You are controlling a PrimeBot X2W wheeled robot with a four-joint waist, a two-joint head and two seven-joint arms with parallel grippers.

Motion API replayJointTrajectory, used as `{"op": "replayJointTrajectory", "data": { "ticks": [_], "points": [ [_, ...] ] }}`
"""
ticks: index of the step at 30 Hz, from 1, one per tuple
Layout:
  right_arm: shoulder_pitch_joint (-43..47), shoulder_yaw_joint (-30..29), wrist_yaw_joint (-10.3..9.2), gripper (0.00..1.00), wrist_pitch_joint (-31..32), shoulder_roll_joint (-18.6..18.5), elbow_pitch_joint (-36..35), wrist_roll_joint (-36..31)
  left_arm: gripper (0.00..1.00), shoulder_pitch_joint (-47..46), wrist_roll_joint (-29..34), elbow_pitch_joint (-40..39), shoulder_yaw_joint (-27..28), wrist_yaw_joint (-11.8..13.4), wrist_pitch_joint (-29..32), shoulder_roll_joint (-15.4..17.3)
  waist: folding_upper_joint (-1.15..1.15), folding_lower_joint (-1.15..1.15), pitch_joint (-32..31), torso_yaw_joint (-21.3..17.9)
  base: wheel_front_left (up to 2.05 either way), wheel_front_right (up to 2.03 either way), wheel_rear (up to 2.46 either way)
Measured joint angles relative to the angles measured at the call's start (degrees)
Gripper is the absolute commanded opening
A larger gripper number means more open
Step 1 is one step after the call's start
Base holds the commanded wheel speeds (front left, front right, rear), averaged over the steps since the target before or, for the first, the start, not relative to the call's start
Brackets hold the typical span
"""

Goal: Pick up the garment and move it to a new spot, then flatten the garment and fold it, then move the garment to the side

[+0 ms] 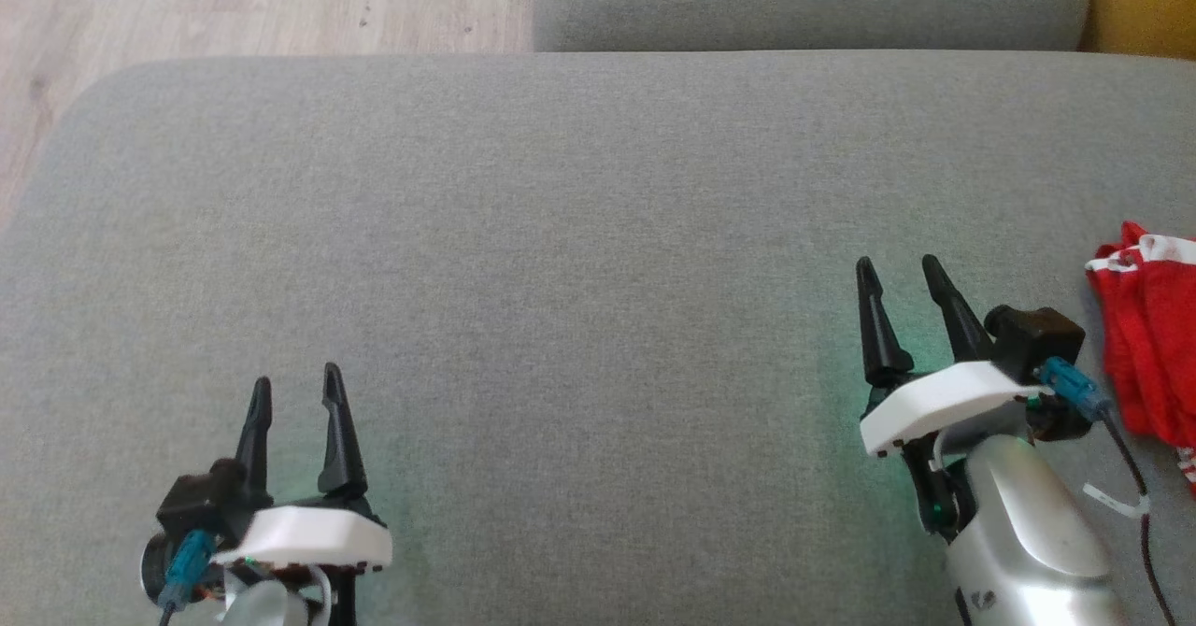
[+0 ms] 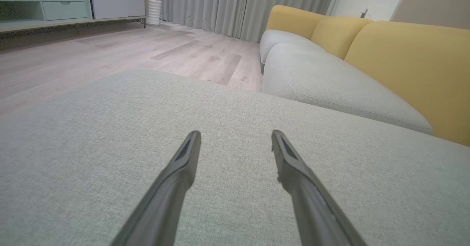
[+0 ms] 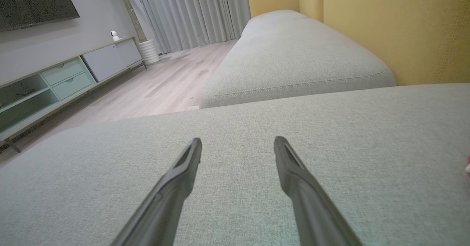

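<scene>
Head view: red garment [image 1: 1151, 346] at right edge of grey sofa cushion [image 1: 561, 234]; left pincer [image 1: 297, 376], right pincer [image 1: 899, 262] both apart, empty. Folded or untouched: cannot tell.

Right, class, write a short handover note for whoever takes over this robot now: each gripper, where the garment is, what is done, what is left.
Left gripper: open, empty, over the grey cushion.
Right gripper: open, empty, over the same cushion, nearer the garment.
Garment: red with white trim, bunched at the cushion's right edge, partly cut off in the head view; neither gripper touches it.
Done: nothing clearly; it does not look flat or neatly folded.
Left: probably pick it up, move it to open cushion, flatten, fold, set aside.
</scene>
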Motion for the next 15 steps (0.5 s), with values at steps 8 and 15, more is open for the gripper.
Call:
{"op": "replayJointTrajectory", "data": {
  "ticks": [8,15],
  "points": [
    [0.0,0.7,0.0,1.0,0.0,0.0,1.0,0.0,1.0,0.0,0.2,0.2,1.4,-0.3,0.0,-0.1,0.0,0.0,-0.7,-1.9,0.0,0.0,0.0],
    [1.3,0.9,0.0,1.0,0.0,0.0,1.4,0.5,1.0,1.4,0.1,0.3,1.6,-0.3,0.0,-0.1,0.0,0.0,-1.6,-2.9,0.0,0.0,0.0]
  ]
}}
